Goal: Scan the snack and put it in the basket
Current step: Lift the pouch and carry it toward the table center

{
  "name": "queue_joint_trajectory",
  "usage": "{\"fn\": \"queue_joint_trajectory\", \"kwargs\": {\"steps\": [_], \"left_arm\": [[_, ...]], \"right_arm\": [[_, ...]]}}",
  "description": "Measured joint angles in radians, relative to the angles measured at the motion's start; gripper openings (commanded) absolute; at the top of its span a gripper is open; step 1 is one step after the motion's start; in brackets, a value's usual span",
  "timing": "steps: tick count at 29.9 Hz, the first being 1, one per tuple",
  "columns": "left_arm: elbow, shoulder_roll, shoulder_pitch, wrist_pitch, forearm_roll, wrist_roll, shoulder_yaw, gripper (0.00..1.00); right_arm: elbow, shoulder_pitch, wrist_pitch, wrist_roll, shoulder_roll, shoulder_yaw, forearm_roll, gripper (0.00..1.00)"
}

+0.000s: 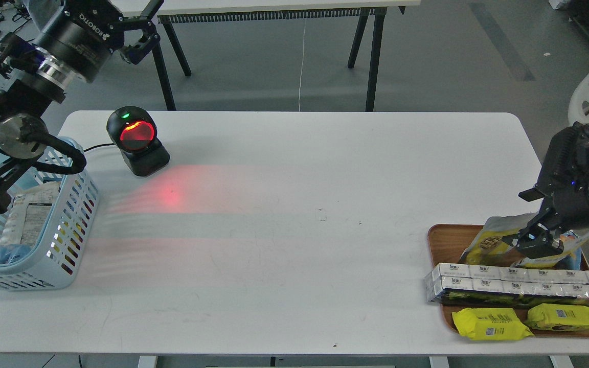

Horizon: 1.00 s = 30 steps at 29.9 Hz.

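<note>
The snack (488, 242), a yellow and grey-white pouch with a round nut picture, leans in the back of the brown wooden tray (440, 237) at the right. My right gripper (525, 221) is low over the pouch's upper right part with its fingers spread, one above the pouch and one at its right side. I cannot tell whether it touches the pouch. The light blue basket (77, 204) stands at the left table edge with several packs inside. My left gripper (143, 28) is open and empty, high above the table's far left corner.
A black barcode scanner (136, 140) with a red window stands at the back left and throws red light on the table. In the tray lie a row of white boxes (519, 283), two flat yellow packs (489, 323) and a partly hidden blue pouch (574, 240).
</note>
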Motion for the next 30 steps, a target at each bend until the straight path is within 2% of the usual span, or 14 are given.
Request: {"fn": "queue_joint_trajectory", "kwargs": {"steps": [2, 5, 7, 9, 11, 13, 14, 24, 30], "left_arm": [[0.0, 0.0, -0.001, 0.0, 0.0, 0.0, 0.0, 1.0], [0.0, 0.0, -0.001, 0.0, 0.0, 0.0, 0.0, 1.0], [0.0, 0.0, -0.001, 0.0, 0.0, 0.0, 0.0, 1.0], [0.0, 0.0, -0.001, 0.0, 0.0, 0.0, 0.0, 1.0], [0.0, 0.0, -0.001, 0.0, 0.0, 0.0, 0.0, 1.0], [0.0, 0.0, 0.001, 0.0, 0.0, 0.0, 0.0, 1.0], [0.0, 0.0, 0.001, 0.0, 0.0, 0.0, 0.0, 1.0], [0.0, -0.002, 0.002, 0.0, 0.0, 0.0, 0.002, 1.0], [0.0, -0.002, 0.0, 0.0, 0.0, 0.0, 0.002, 1.0]], "right_arm": [[-0.034, -0.026, 0.0, 0.0, 0.023, 0.006, 0.0, 0.68], [-0.073, -0.064, 0.0, 0.0, 0.056, 0.025, 0.0, 0.46], [-0.081, -0.083, 0.0, 0.0, 0.067, 0.043, 0.0, 0.36], [-0.083, -0.095, 0.0, 0.0, 0.071, 0.06, 0.0, 0.21], [-0.083, -0.104, 0.0, 0.0, 0.072, 0.075, 0.0, 0.15], [-0.084, -0.111, 0.0, 0.0, 0.076, 0.093, 0.003, 0.03], [-0.082, -0.115, 0.0, 0.0, 0.078, 0.1, 0.004, 0.0], [-0.076, -0.129, 0.0, 0.0, 0.072, 0.15, 0.01, 0.0], [-0.068, -0.129, 0.0, 0.0, 0.063, 0.246, 0.073, 0.0]]}}
